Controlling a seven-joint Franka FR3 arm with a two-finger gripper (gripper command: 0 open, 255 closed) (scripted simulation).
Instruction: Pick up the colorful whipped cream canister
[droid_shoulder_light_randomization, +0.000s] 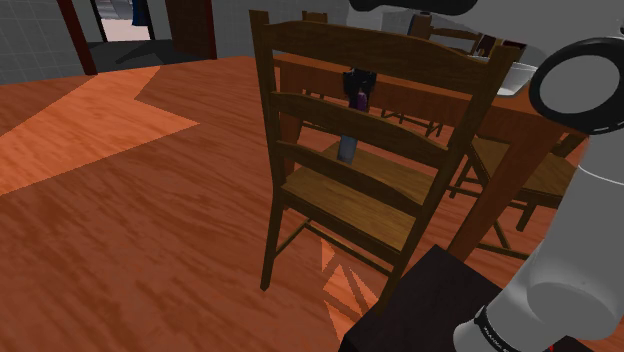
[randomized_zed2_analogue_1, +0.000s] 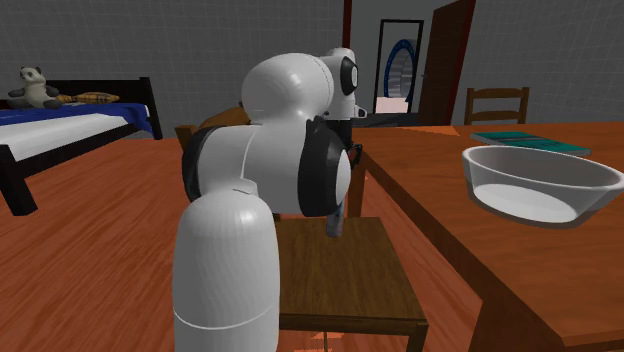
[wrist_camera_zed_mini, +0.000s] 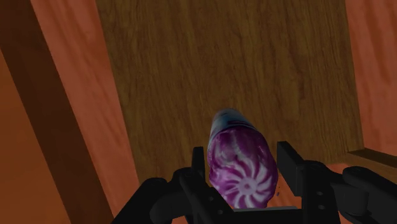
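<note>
Canister between open fingers over chair seat

Gripper (wrist_camera_zed_mini: 243, 170) is open around the canister (wrist_camera_zed_mini: 240, 149). In the wrist view its two black fingers (wrist_camera_zed_mini: 199, 167) stand open on either side of the purple cap. The cap is purple with a white swirl, and the part of the body showing beyond it is bluish grey. Under it lies the brown wood of the chair (droid_shoulder_light_randomization: 350, 200) seat, with orange-red floor (droid_shoulder_light_randomization: 120, 200) on either side.

In the shoulder view the canister stands on end behind the chair's back slats. The purple top is just under the gripper and the grey-blue body shows in the gap between two slats, towards the rear of the seat. Its base is down at seat level, but I cannot tell whether it touches the wood or hangs just off it. The dark stand (droid_shoulder_light_randomization: 430, 310) is at that view's lower right.

In the second exterior view the white arm (randomized_zed2_analogue_1: 270, 150) covers most of the gripper, and the canister's lower end shows under it over the seat. The table (randomized_zed2_analogue_1: 440, 200) is just beside the chair on that view's right. It carries a pale bowl (randomized_zed2_analogue_1: 540, 185) and, further back, a teal book (randomized_zed2_analogue_1: 525, 140). A bed (randomized_zed2_analogue_1: 70, 130) with a panda toy (randomized_zed2_analogue_1: 33, 85) stands well apart at that view's left.
</note>
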